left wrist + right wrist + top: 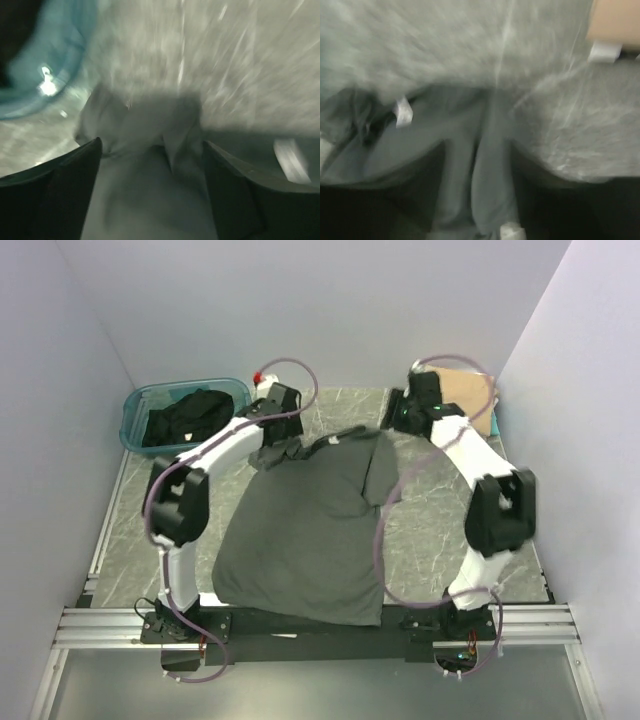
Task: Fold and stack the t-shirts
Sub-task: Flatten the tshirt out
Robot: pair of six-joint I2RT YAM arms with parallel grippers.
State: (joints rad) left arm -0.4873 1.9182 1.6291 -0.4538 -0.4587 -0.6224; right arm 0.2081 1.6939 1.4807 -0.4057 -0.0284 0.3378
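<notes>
Top view, 12 o'clock lying away from the arm bases: the dark charcoal-grey t-shirt [300, 530] lies spread on the desk [430, 510], its long axis running from the hem at 6 o'clock, at the desk's near edge between the bases, to the collar at about 12 o'clock, leaning slightly toward 1; both arms reach over the collar end, so the cloth extends toward 6 o'clock from each pincer; the left pincer [275, 445] stands over the bunched shoulder at the shirt's 11 o'clock corner, released, its fingers [75, 190] seen wide apart in the wrist view with crumpled cloth below and between them, not pinched; the right pincer [395, 420] stands just past the shoulder at the 1 o'clock corner, and its blurred wrist view shows a ridge of cloth between the jaws, but it is opening, not gripping; each arm is nearer its own shoulder, the hem being nearest the bases; bare desk lies at 3 o'clock of the shirt, offering room for a sideways fold; at 10 o'clock the teal tub [135, 405] holds a black t-shirt [185, 415], close to the left pincer; at 1 o'clock a tan t-shirt [462, 390] lies by the right wall; walls bound the desk on three sides.
</notes>
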